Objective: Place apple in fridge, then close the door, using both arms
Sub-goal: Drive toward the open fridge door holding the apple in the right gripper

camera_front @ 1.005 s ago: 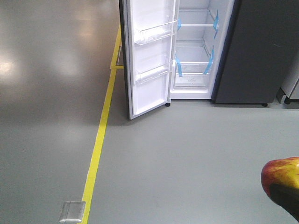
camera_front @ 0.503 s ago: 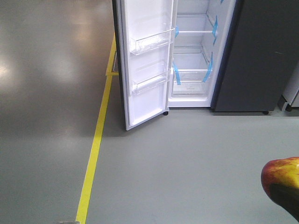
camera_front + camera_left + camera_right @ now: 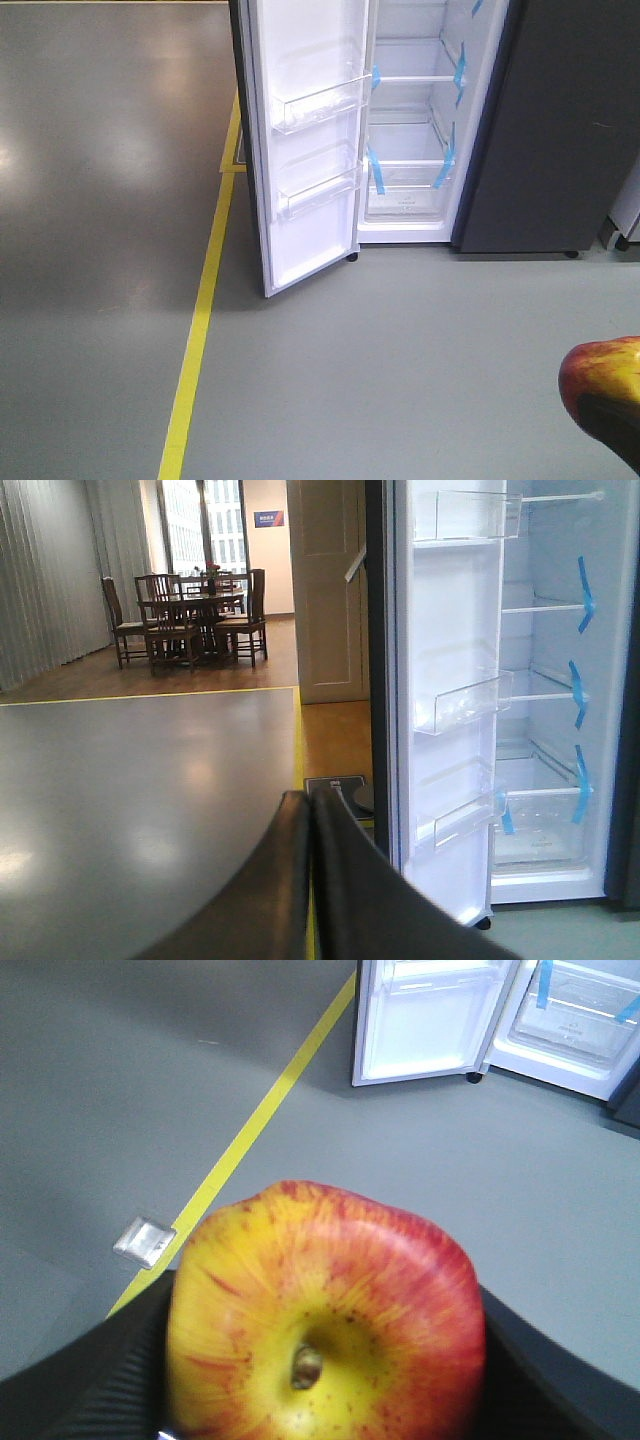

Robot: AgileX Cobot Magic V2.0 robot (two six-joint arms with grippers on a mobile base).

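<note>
The right jaws are clamping the apple [image 3: 325, 1310], their black ribbed fingers [image 3: 95, 1385] pressing against its two sides, so that its stem hollow is facing the wrist camera. The fruit is filling the lower half of that view, hanging above the grey floor [image 3: 120, 1080], and the right wrist is tilting downward, looking over the apple toward the foot of the fridge [image 3: 410, 150]. In the front-facing view the apple is showing at the lower right corner with a black finger lying across its lower part, well apart from the fridge ahead. The left jaws are sitting fully closed with nothing between them, the two dark fingers [image 3: 290, 880] touching along their length. The left wrist is holding roughly level, aiming past the edge of the door [image 3: 300, 130]. The door is standing swung wide to the left, its white lining and clear bins [image 3: 315, 100] facing outward. The white shelves inside the fridge are carrying strips of blue tape [image 3: 458, 68]. A yellow line [image 3: 195, 330] is running along the floor left of the door, with a small metal floor plate [image 3: 145, 1240] just beside it. A dining table and chairs [image 3: 190, 605] are standing far off in the left wrist view.
</note>
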